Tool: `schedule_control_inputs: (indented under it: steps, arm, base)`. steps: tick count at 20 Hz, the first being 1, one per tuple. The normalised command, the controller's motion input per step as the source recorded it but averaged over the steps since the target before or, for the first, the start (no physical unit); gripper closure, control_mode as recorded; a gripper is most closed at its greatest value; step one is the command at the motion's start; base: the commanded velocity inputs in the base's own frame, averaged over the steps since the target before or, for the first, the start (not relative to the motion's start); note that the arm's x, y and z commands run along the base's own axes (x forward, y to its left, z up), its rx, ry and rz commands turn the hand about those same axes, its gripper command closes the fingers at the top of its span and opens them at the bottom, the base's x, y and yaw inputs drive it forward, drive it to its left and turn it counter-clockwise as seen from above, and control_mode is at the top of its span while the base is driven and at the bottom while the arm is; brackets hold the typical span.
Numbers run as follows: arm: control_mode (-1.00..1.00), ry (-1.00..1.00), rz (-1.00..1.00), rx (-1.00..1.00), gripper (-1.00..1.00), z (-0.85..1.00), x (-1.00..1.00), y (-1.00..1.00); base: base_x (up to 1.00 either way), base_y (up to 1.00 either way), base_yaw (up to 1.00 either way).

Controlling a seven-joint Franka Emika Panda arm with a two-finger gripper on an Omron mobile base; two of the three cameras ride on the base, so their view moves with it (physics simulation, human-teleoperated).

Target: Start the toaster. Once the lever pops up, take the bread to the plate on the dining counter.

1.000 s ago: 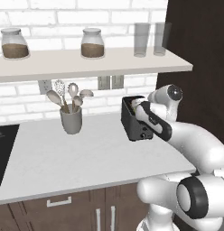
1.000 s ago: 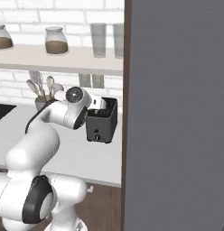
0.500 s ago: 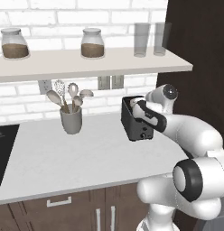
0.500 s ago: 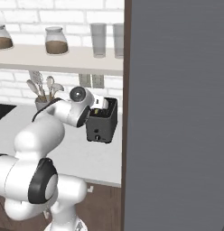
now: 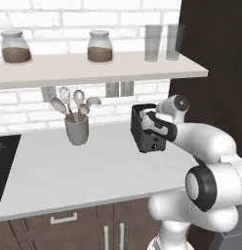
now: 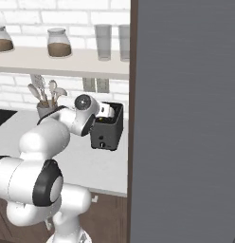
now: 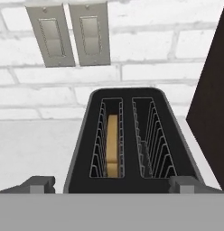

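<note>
The dark-grey toaster (image 5: 146,142) (image 6: 106,134) stands on the white worktop against the brick wall. From above, its black top (image 7: 127,135) shows two slots. The bread (image 7: 112,140), a tan slice, sits down inside the left slot. My gripper (image 5: 151,120) (image 6: 106,111) (image 7: 113,184) hovers just over the toaster's front end, open. One fingertip (image 7: 39,184) stands on each side of the toaster body, holding nothing. The plate and the dining counter are out of view.
A grey utensil cup (image 5: 77,130) stands left of the toaster. A shelf (image 5: 93,68) with jars and glasses hangs above. A tall dark panel (image 5: 215,73) (image 6: 185,118) rises close on the toaster's right. Wall outlets (image 7: 68,34) sit behind it, and a black cooktop (image 5: 3,161) lies far left.
The arm has stretched forward and its elbow has swung, bringing the hand closer over the toaster's top. The jaws have stayed open.
</note>
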Motion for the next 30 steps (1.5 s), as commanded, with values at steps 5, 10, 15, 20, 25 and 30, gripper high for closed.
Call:
schedule_control_inputs:
  steps: [5, 10, 15, 20, 25, 30]
  arm:
    - [-1.0, 0.0, 0.0, 0.0, -1.0, -0.27, 0.0, 0.0]
    - [-1.0, 0.0, 0.0, 0.0, -1.0, -0.21, 0.0, 0.0]
    - [-1.0, 0.0, 0.0, 0.0, -1.0, 0.0, 0.01, 0.02]
    - [-1.0, 0.0, 0.0, 0.0, -1.0, 0.0, 0.05, 0.0]
    - [-1.0, 0.0, 0.0, 0.0, -1.0, 0.0, 0.06, 0.0]
    - [-1.0, 0.0, 0.0, 0.0, -1.0, 0.0, 0.15, 0.0]
  base:
    - [0.0, 0.0, 0.0]
    - [0.0, 0.0, 0.0]
    - [0.0, 0.0, 0.0]
    - [0.0, 0.0, 0.0]
    - [0.0, 0.0, 0.0]
    - [0.0, 0.0, 0.0]
